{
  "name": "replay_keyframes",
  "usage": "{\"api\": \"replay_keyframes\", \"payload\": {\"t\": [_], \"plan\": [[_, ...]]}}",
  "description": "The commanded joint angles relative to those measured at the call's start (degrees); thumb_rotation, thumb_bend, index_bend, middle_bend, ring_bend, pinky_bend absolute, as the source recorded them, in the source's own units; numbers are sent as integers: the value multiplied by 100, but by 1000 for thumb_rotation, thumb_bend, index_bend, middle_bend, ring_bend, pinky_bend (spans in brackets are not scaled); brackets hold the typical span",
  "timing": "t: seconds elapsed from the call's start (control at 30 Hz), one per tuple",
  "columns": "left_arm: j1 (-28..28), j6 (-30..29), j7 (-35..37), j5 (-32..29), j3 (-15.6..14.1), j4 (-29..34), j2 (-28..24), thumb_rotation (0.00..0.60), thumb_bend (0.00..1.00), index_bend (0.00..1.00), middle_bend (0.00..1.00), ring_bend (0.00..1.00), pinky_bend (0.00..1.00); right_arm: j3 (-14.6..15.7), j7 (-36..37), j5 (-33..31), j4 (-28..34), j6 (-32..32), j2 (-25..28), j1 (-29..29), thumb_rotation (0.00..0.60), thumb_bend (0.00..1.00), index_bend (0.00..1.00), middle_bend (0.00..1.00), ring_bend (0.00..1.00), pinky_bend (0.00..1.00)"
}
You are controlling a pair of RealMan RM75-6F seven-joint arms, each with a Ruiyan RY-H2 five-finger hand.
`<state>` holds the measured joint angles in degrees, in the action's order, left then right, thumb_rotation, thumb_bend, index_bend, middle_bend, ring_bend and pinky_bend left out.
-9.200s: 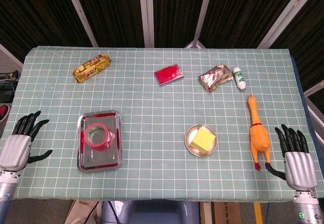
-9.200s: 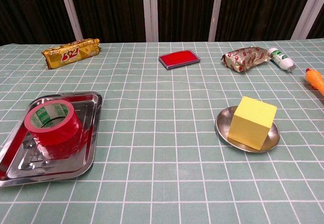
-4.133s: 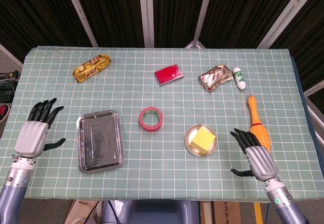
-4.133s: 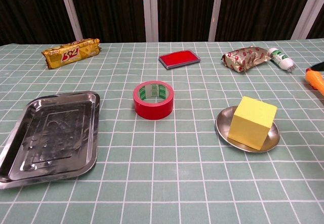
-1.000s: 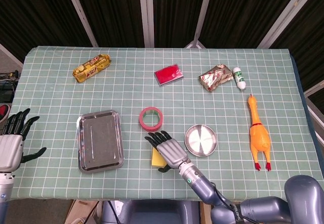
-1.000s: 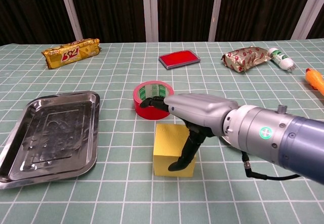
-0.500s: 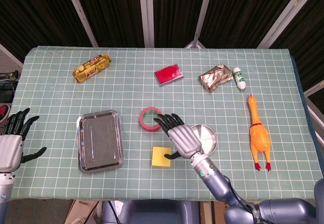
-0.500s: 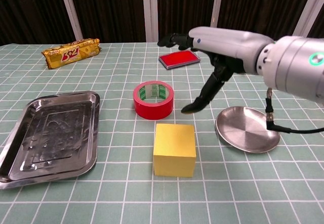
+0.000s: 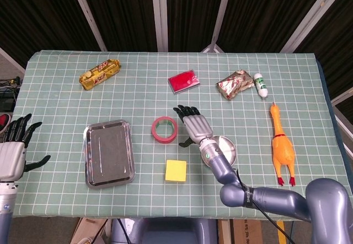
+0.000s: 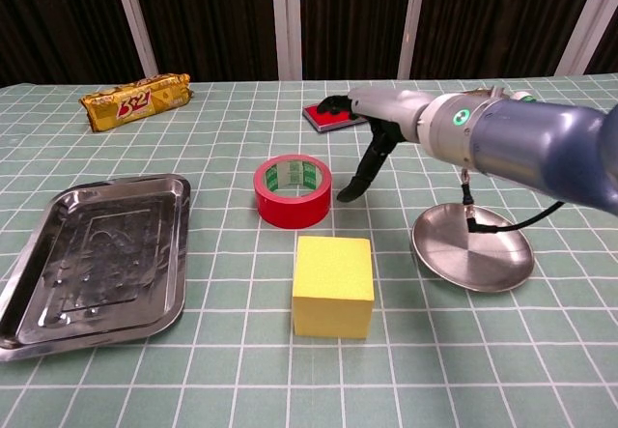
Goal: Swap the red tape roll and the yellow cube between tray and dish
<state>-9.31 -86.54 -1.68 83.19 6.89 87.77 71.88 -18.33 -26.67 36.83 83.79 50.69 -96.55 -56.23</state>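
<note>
The red tape roll (image 9: pixel 165 129) (image 10: pixel 293 191) lies flat on the cloth between the steel tray (image 9: pixel 108 152) (image 10: pixel 97 259) and the round steel dish (image 9: pixel 225 150) (image 10: pixel 473 249). Both tray and dish hold nothing. The yellow cube (image 9: pixel 176 171) (image 10: pixel 334 285) stands on the cloth just in front of the tape. My right hand (image 9: pixel 194 125) (image 10: pixel 381 119) hovers just right of the tape, fingers spread, holding nothing, thumb pointing down beside the roll. My left hand (image 9: pixel 12 157) is open at the table's left edge, far from everything.
Along the back lie a yellow snack bar (image 9: pixel 100 73), a flat red box (image 9: pixel 182 81), a foil packet (image 9: pixel 234 83) and a small white bottle (image 9: pixel 261 85). A rubber chicken (image 9: pixel 282 147) lies at the right. My right forearm crosses over the dish.
My right hand has let go of the cube, risen off it and swung back to beside the tape. The cube stays on the cloth. The left hand has barely moved.
</note>
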Motion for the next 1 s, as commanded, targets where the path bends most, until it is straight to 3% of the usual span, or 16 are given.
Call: {"api": "replay_keyframes", "payload": {"t": [0.03,0.57,0.7,0.87,1.0], "plan": [[-4,30,1,-51,21,3,-6,600,28,187,0,0,18,16,154,-133,-422,-262,-303,-173,600,0,0,0,0,0],[7,105,115,-192,69,27,-84,600,30,187,0,0,21,50,377,-29,-1542,-539,-1086,-480,600,0,2,0,14,0],[12,112,151,-204,74,39,-103,600,38,187,0,0,21,35,451,109,-1653,-417,-1199,-463,600,0,103,44,186,41],[11,122,177,-204,73,42,-116,600,38,188,0,0,21,16,522,393,-1772,-55,-1353,-389,600,27,265,259,451,235],[21,105,195,-225,90,47,-122,600,38,194,0,0,21,-13,666,605,-1826,137,-1400,-280,600,88,324,348,552,334]]}}
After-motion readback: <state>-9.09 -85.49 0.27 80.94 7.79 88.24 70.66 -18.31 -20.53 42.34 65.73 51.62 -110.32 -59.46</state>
